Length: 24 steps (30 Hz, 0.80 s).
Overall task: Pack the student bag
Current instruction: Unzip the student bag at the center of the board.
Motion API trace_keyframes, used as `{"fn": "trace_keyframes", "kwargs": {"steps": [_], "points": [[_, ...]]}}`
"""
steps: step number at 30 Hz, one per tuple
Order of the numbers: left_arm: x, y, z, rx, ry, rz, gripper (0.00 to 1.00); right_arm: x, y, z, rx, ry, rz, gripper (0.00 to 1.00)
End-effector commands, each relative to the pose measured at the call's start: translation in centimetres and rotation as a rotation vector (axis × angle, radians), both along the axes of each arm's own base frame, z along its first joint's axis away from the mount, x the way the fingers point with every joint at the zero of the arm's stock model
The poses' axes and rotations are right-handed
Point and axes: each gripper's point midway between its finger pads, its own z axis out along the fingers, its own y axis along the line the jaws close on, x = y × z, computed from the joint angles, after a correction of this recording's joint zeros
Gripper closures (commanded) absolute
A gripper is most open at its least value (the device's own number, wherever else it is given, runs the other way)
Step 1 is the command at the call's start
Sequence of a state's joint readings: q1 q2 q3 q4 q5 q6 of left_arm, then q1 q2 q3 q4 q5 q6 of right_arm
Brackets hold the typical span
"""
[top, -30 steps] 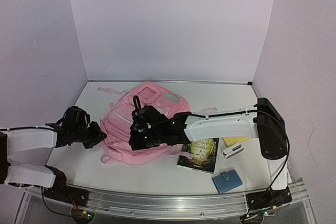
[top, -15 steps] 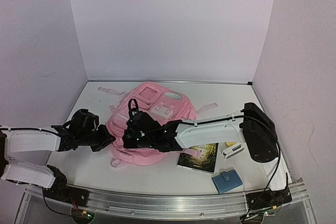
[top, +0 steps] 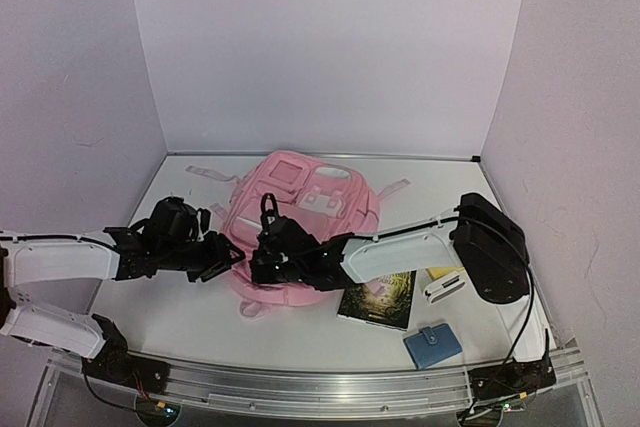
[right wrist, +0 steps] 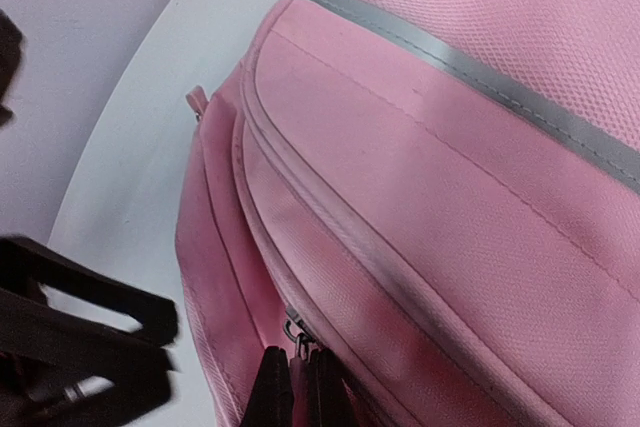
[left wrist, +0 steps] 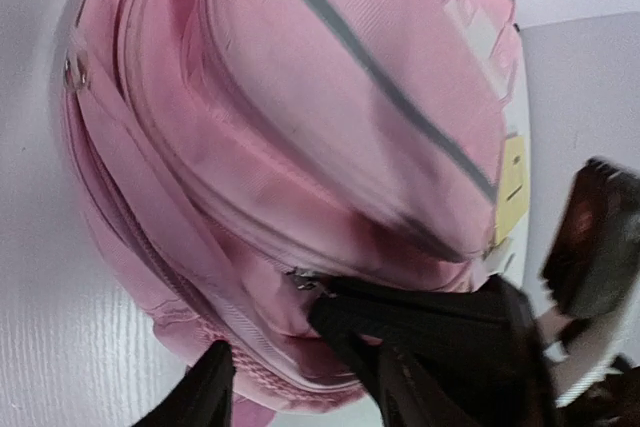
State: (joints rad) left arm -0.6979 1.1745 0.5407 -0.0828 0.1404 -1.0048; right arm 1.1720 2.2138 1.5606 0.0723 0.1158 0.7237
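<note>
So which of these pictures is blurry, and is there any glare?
Left wrist view: student bag smeared, grey stripe soft. Right wrist view: fabric weave crisp; left pincer at the edge blurred. Top view: even light, soft shadows, no glare.

Bright, even light with faint, soft shadows; the left wrist view smears the large pink fabric backpack with blur.

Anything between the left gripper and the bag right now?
Nothing visible. The left gripper is open at the near-left edge of the bag, with no object in the gap. The right gripper is close beside it, apparently pinched on the zip pull, and doesn't block the way.
</note>
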Motion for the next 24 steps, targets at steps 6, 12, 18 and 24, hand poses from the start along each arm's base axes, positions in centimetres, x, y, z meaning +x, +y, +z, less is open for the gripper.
{"fn": "trace_keyframes", "kwargs": {"steps": [6,12,18,24], "points": [[6.6,4.0,4.4,0.104,-0.12,-0.007,0.33,-0.4,-2.5,2.9,0.053,-0.024,-0.021,1.0],[12.8,3.1,3.3,0.209,-0.148,-0.096,0.29,-0.5,-3.2,3.0,0.072,-0.015,-0.045,1.0],[18.2,2.5,2.3,0.313,-0.19,-0.139,0.31,-0.7,-3.7,3.6,0.083,-0.013,-0.057,1.0],[22.2,2.7,1.2,0.335,-0.212,-0.131,0.42,-0.9,-4.0,3.4,0.081,-0.004,-0.053,1.0]]}}
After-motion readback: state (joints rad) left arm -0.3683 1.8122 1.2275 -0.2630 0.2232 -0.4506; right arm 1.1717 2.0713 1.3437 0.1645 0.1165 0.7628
